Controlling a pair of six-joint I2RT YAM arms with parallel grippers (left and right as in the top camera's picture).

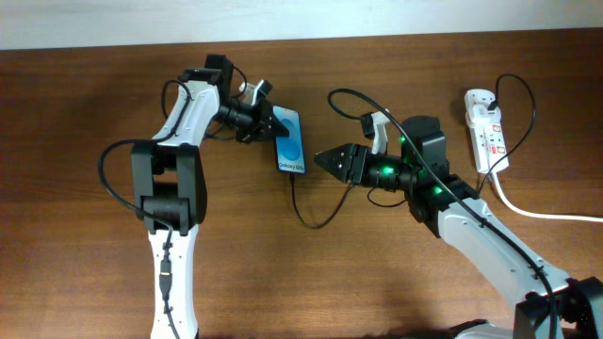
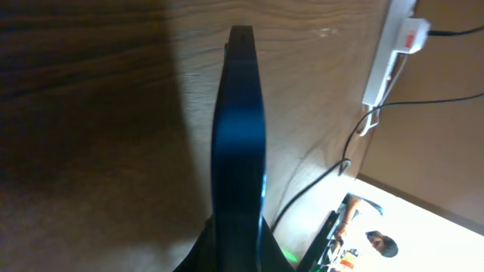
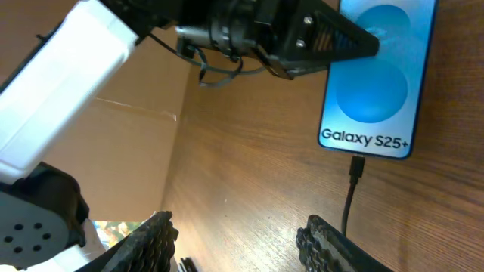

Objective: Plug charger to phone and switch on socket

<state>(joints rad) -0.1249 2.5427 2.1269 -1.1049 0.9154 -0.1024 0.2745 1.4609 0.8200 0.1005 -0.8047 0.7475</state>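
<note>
The phone (image 1: 292,146) is held above the wooden table with its light-blue "Galaxy" screen up. My left gripper (image 1: 267,124) is shut on the phone's left side; the left wrist view shows the phone (image 2: 238,128) edge-on between its jaws. The charger (image 1: 311,222), a thin black cable, loops on the table, and its plug tip (image 3: 358,165) sits in the phone's (image 3: 378,83) lower edge. Just right of the phone, my right gripper (image 1: 325,158) is open with nothing between its fingers (image 3: 144,242); the cable runs past the right one. The socket (image 1: 485,127) lies at the far right.
A thick white cord (image 1: 537,212) leaves the socket toward the right edge. A black plug with its thin cable (image 1: 513,89) sits in the strip. The socket (image 2: 393,53) also shows in the left wrist view. Bare wood lies between the arms at the front.
</note>
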